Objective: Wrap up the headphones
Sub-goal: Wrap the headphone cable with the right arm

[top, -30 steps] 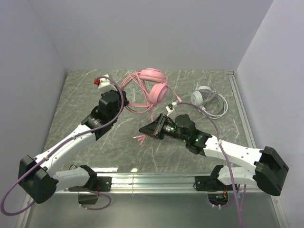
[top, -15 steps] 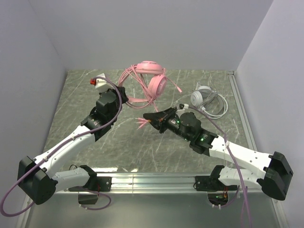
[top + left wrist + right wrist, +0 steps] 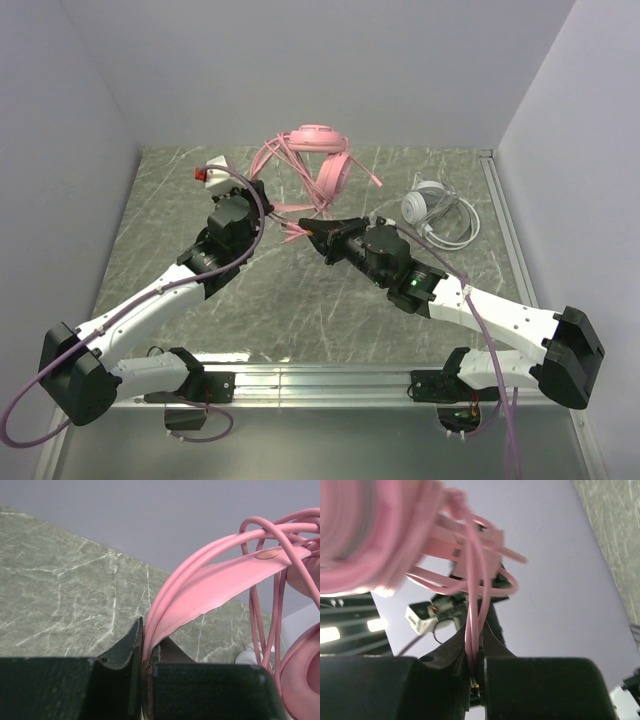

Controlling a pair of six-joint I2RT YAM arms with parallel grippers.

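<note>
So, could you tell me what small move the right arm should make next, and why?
Probably the right gripper, shut on the pink cord, should carry it once around the pink headband, which the left gripper holds clamped. Cord strands hang loose by the cups, so the wrap looks unfinished.

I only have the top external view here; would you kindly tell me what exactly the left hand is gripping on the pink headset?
Observer: In the left wrist view, the left hand is shut on the middle of the flat pink headband, with cord strands pinched alongside it.
Operator: Thank you. And what does the right hand have?
Observer: The right wrist view shows the right hand shut on the pink cord alone, its strands running down between the fingers.
</note>
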